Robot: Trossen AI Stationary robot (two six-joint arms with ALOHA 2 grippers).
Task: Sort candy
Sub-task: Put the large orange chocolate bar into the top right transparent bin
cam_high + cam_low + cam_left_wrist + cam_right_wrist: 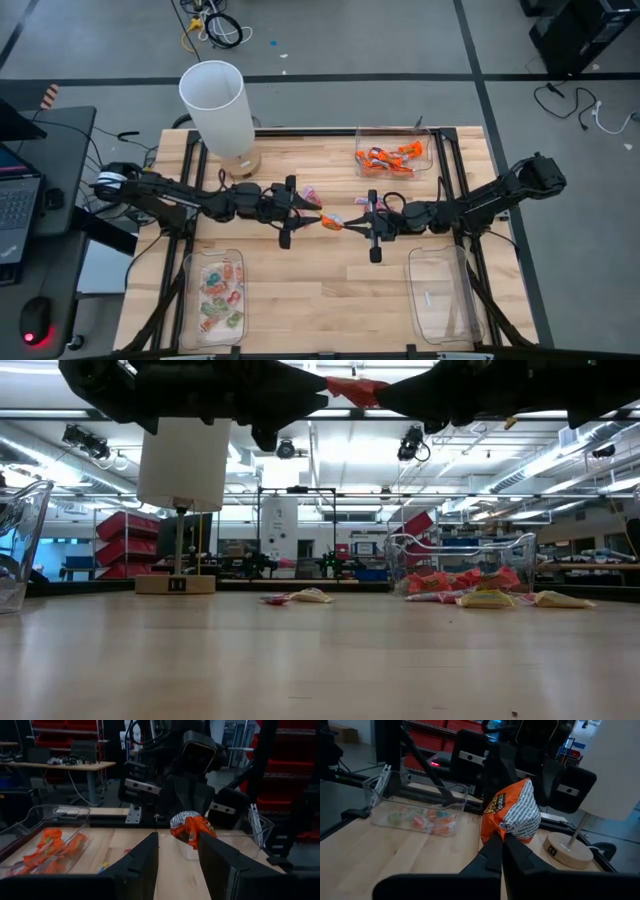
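Observation:
An orange-wrapped candy point(512, 812) hangs high above the table between my two grippers, which face each other level over the table's middle. My right gripper point(501, 844) is shut on it. My left gripper point(177, 842) is open, and its fingers stand on either side of the candy's free end point(190, 827). In the low view the candy point(352, 390) shows at the top between both dark grippers. In the high view it shows as a small orange patch point(331, 220) between my left gripper point(316, 217) and my right gripper point(347, 223). My right gripper pinches the wrapper's crimped end point(496, 832) between its two shut fingers. The fingers point level, coming from the table's right. The candy sticks out beyond the fingertips toward the left gripper, lifted clear of the table. My left gripper: I cannot tell whether a finger point(217, 857) touches the candy.
A clear tray with orange candy point(392, 157) stands at the far right, a tray with green and pink candy point(215, 295) at the near left, and another clear tray point(440, 295) at the near right. A white lamp point(215, 105) stands at the far left. Loose candy point(312, 193) lies mid-table.

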